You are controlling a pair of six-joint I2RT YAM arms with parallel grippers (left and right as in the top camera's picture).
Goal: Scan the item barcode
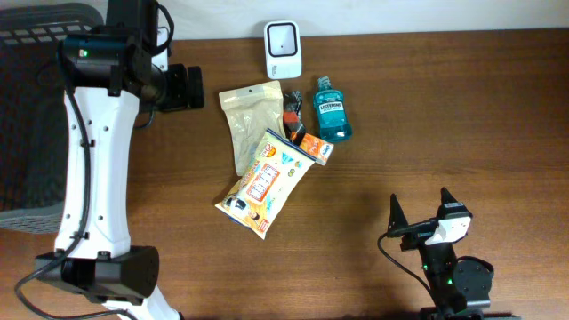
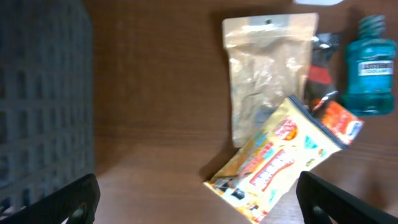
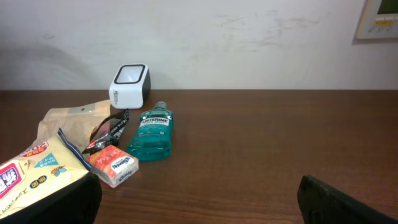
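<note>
On the brown wooden table point(image 1: 444, 133), the snack bag point(image 1: 265, 182) is lying flat near the scanner point(image 1: 283, 49), overlapping a kraft pouch point(image 1: 252, 116) and probably being light, crinkly and slippery, best pinched by a sealed edge, while the left gripper point(image 1: 200, 87) and right gripper point(image 1: 420, 206) are hanging spread wide, holding nothing.

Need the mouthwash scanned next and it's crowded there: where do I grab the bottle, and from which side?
Probably across its shoulders just below the cap, coming straight down with the right gripper. The mouthwash bottle lies flat, label up, cap toward the scanner; the orange packet crowds one corner of its base, while the shoulders have bare table either side.
</note>
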